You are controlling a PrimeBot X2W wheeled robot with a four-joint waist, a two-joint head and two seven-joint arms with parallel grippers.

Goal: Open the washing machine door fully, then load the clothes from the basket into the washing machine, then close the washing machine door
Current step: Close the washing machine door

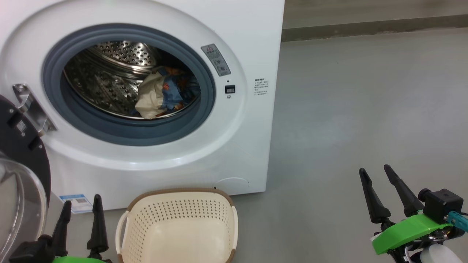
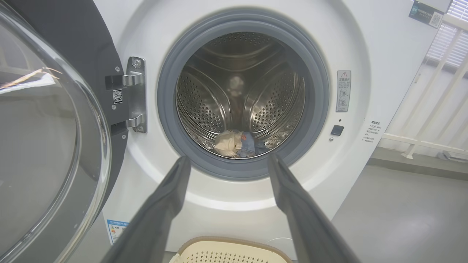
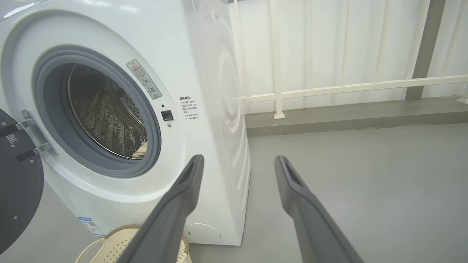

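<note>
The washing machine point(image 1: 234, 22) stands with its door point(image 1: 22, 175) swung wide open to the left, black rim and clear bowl showing. The clothes point(image 1: 164, 95), blue printed fabric with cream cloth, lie inside the steel drum; the left wrist view also shows the clothes point(image 2: 237, 144) low in the drum. The cream basket point(image 1: 179, 228) sits on the floor before the machine with nothing in it. My left gripper point(image 1: 82, 204) is open beside the basket's left. My right gripper point(image 1: 376, 171) hangs open over the floor, far right of the machine.
Grey floor point(image 1: 365, 109) stretches to the right of the machine. A white railing point(image 3: 347, 87) and a low ledge run along the wall behind. The open door point(image 2: 44, 128) takes up the space at the machine's left.
</note>
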